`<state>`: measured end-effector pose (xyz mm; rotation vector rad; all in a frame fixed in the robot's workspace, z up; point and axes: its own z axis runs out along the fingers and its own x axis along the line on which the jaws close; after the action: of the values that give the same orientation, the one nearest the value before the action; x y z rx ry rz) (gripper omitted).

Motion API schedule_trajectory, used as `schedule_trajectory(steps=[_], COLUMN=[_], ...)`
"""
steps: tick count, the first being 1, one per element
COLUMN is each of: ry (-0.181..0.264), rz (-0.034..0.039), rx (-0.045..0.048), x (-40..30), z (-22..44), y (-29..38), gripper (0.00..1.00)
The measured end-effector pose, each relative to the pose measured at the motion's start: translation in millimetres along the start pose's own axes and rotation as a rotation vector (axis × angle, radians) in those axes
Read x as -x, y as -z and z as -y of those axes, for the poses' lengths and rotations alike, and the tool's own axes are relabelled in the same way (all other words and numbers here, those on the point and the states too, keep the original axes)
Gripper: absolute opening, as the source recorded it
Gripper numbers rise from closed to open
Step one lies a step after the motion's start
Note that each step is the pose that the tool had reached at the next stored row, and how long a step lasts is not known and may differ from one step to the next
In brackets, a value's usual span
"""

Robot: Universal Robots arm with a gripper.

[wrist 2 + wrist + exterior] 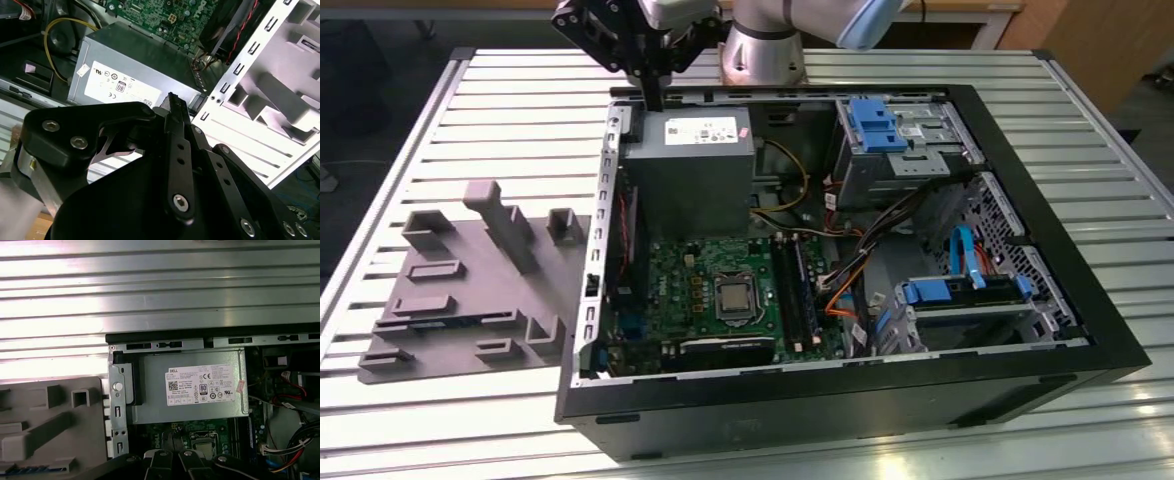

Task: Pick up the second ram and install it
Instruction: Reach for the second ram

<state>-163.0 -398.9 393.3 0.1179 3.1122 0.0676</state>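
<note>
The second ram (432, 322) lies flat in a slot of the grey plastic tray (467, 300) at the exterior view's left; in the first wrist view it shows as a blue-green strip (30, 469) at the tray's edge. My gripper (651, 100) hangs above the back left corner of the open computer case (854, 400), over the grey power supply (694, 170). Its black fingers (172, 107) are pressed together, shut with nothing between them. The gripper is well away from the ram. The black memory slots (793, 290) run beside the processor socket (735, 297) on the green motherboard.
The case lies open on a slatted metal table (494, 120). Inside it are blue drive brackets (874, 125), bundles of cables (854, 290) and a metal side rail (116, 410). The tray has upright blocks (500, 225).
</note>
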Motion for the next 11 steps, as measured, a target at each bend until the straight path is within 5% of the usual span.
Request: schedule_trajectory(steps=[11], ry=[0.0], rz=[0.0001], rx=[0.0], x=[-6.1], z=[0.5], y=[0.2], gripper=[0.11])
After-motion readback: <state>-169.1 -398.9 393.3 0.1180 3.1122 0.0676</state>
